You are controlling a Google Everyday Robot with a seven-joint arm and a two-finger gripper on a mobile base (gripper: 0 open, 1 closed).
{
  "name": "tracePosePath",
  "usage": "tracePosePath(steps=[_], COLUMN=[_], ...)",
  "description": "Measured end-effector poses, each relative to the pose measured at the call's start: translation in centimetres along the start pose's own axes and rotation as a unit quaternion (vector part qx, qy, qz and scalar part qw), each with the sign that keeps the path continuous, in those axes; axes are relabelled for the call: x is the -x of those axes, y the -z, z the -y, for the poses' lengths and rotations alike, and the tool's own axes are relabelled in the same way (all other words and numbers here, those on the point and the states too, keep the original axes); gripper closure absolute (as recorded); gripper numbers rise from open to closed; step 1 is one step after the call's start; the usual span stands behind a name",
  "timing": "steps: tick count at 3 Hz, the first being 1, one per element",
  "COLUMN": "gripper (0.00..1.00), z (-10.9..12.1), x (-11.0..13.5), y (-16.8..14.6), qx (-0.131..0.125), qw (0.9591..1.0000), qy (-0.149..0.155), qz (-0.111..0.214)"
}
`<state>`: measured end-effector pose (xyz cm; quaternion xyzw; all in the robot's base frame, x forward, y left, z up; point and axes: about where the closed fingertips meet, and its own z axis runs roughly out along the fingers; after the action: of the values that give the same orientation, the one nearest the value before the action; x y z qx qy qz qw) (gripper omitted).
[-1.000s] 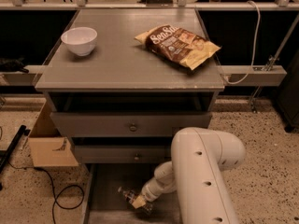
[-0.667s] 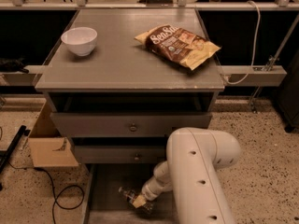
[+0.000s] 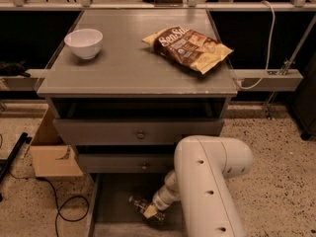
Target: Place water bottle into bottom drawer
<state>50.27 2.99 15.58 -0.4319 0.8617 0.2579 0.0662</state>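
Grey metal bottom drawer [image 3: 112, 197] stands open; your gripper [image 3: 148, 211] is down inside it at the small clear plastic water bottle [image 3: 138, 203]; you cannot tell its grip.

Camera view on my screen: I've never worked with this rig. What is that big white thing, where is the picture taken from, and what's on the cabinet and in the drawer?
The big white shape is the robot's single arm, reaching down into the open bottom drawer. There is only one camera, looking down at the cabinet's front from above; where it is mounted is not known. On the cabinet top are a white bowl on the left and a chip bag on the right. The gripper is at the arm's tip, low in the drawer, right at the water bottle, which appears to lie on the drawer floor. Whether it grips the bottle cannot be told.
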Motion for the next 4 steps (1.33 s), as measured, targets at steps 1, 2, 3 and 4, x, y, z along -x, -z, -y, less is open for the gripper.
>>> tracePosePath(steps=[1,2,3,4], gripper=[1.0,1.0,1.0,0.77], z=[-0.17,-0.28,-0.28,-0.29], x=[0.01,0.13,0.13,0.13], y=[0.13,0.46,0.46,0.45], qx=[0.037,0.063,0.063,0.063], qw=[0.9991,0.9972,0.9972,0.9972], qy=[0.009,0.018,0.018,0.018], qz=[0.019,0.036,0.036,0.036])
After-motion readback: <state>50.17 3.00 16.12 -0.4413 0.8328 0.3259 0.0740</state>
